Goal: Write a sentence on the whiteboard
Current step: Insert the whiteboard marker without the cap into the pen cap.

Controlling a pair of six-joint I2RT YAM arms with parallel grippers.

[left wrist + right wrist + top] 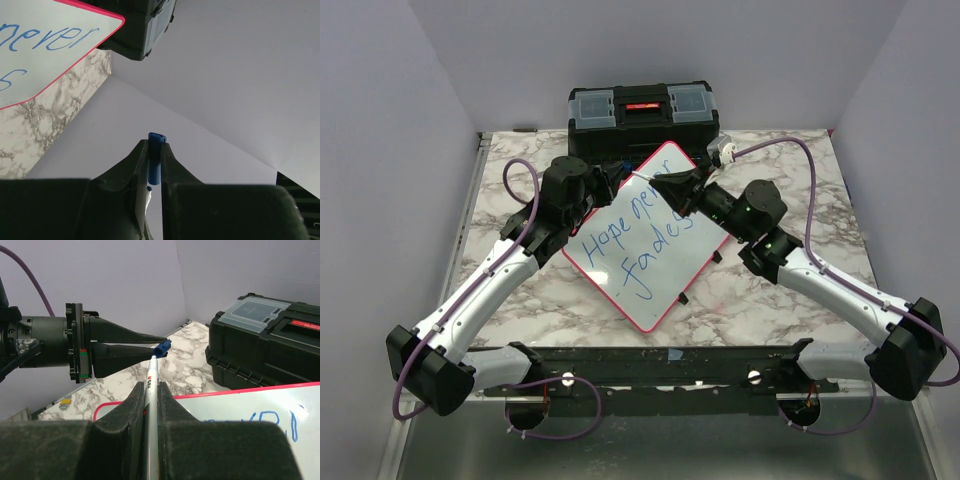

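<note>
The whiteboard lies slanted on the marble table, pink-framed, with "Hope never fades" written on it in blue. Above its far corner both grippers meet tip to tip. My left gripper is shut on a small blue cap. My right gripper is shut on a white marker, which points away from it. The marker's tip sits just outside the blue cap. Parts of the whiteboard show in both wrist views.
A black toolbox with clear lid compartments stands right behind the whiteboard at the table's far edge. Grey walls close in the table on three sides. A small yellow-and-blue item lies on the marble beside the board.
</note>
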